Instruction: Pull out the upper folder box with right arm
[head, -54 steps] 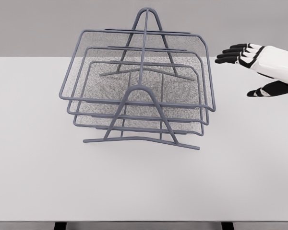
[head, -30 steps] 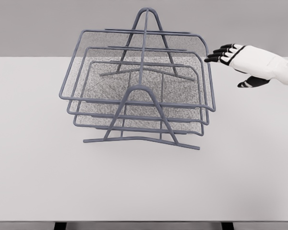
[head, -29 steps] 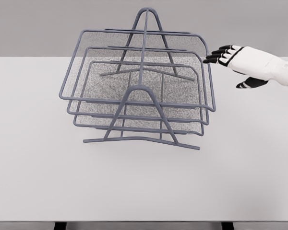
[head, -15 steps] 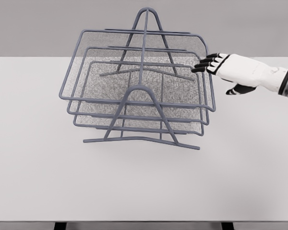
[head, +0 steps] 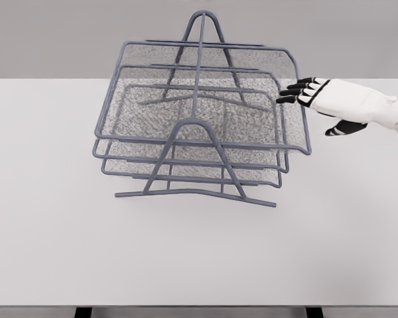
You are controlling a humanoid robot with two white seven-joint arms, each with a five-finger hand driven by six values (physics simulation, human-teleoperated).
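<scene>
A grey wire rack [head: 198, 192] holds three mesh trays stacked one over another. The upper folder box [head: 199, 99] sticks out to the right of the two trays below it. My right hand [head: 310, 109] comes in from the right edge at the box's right rim. Its black fingertips [head: 288, 93] reach over that rim into the box and hook it, while the thumb [head: 337, 129] stays outside, below the palm. The left arm is out of view.
The rack stands on a white table [head: 199, 258], towards the back and midway between left and right. Its A-shaped front leg [head: 192, 156] crosses in front of the trays. The table's front edge [head: 199, 306] runs along the bottom.
My right hand came in leftward and reached over the upper box's right rim, then drew back to the right. The upper box has slid right with it; the lower trays stayed put.
</scene>
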